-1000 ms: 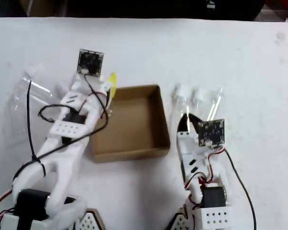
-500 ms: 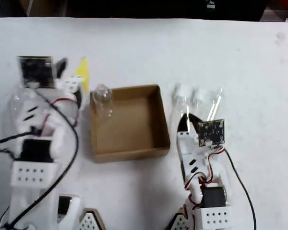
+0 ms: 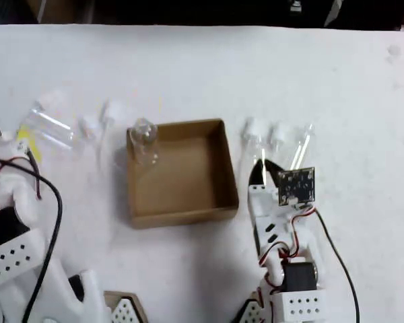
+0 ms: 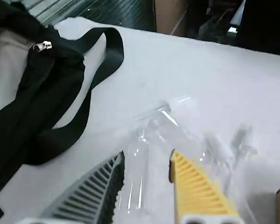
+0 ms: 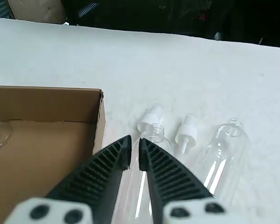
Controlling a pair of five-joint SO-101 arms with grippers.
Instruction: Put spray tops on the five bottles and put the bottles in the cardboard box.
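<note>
The white table (image 3: 202, 67) carries the open cardboard box (image 3: 182, 217) at its middle. At the far left the left gripper (image 4: 147, 161) hangs with its grey and yellow fingers apart, holding nothing, over a clear bottle lying flat (image 4: 154, 133). Right of the box the right gripper (image 5: 134, 145) rests low, its black fingers almost together with nothing between them, pointing at two more bottles (image 5: 224, 154). One bottle in the box (image 3: 143, 142) sits at the far left corner. Loose spray tops (image 5: 186, 128) lie beside the right-hand bottles.
</note>
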